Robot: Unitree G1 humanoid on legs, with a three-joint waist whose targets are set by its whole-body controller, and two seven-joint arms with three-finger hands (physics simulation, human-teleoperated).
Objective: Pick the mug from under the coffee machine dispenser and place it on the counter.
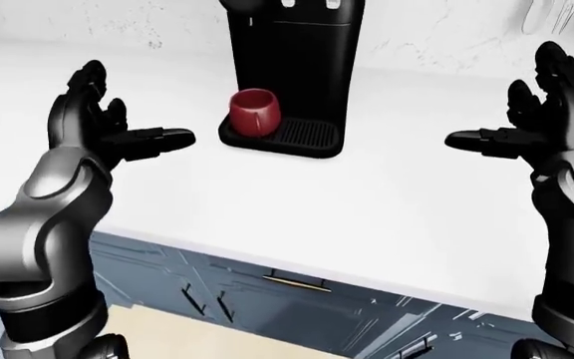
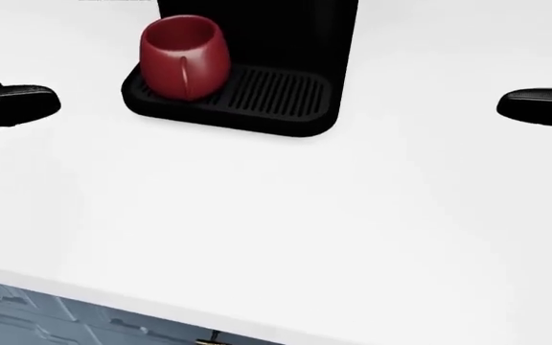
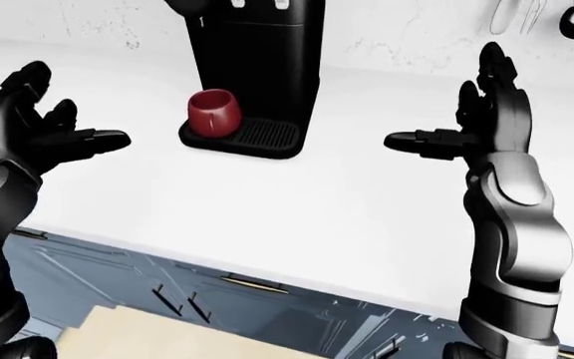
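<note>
On the white tabletop the red mug sits on the coffee machine drip tray, while the left robot hand and right robot hand hover well apart with fingers spread and empty, so the whole pick-and-place appears undone.

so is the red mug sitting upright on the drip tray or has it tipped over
Upright. The red mug stands on the left of the drip tray, its open rim facing up and its handle vertical; both hands are clear of it.
</note>
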